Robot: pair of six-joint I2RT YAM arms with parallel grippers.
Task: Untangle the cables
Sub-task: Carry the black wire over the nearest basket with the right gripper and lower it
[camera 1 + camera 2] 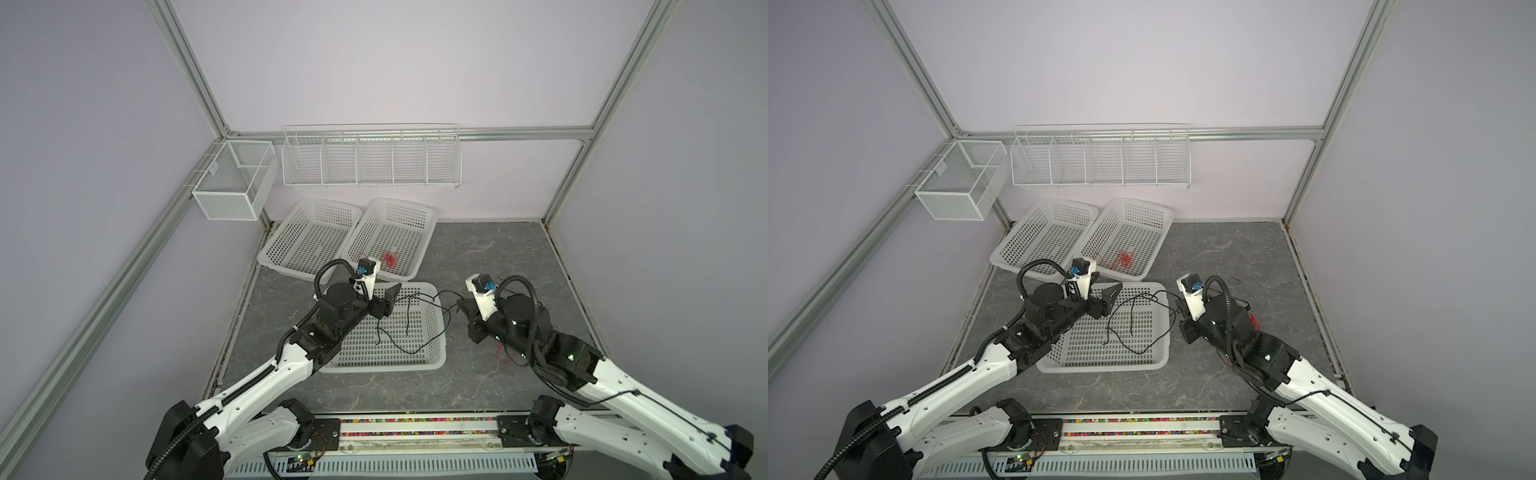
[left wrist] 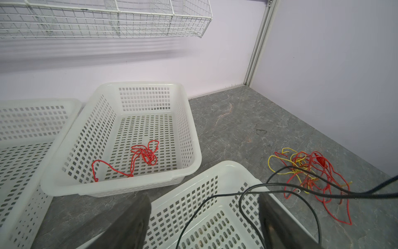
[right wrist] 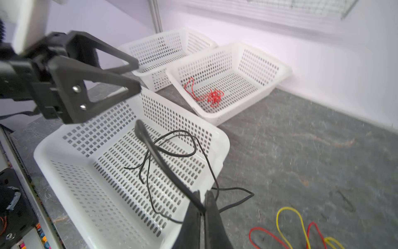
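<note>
Cables (image 2: 314, 161): black one pinched at basket's rim

Right gripper (image 3: 202, 213) clenches the black cable (image 3: 148, 142), which loops over the front basket's (image 1: 441, 358) floor and right rim. Left gripper (image 2: 204, 196) hangs released above its far edge

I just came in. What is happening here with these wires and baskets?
The robot is sorting tangled cables. The right gripper has its fingers shut on a thin black cable, which trails into the nearest white perforated plastic basket. The left gripper hovers open over that basket's far edge, holding nothing. A bundle of thin red cable lies in a second white basket behind. A tangle of red and yellow cables lies on the grey stone-patterned table.
</note>
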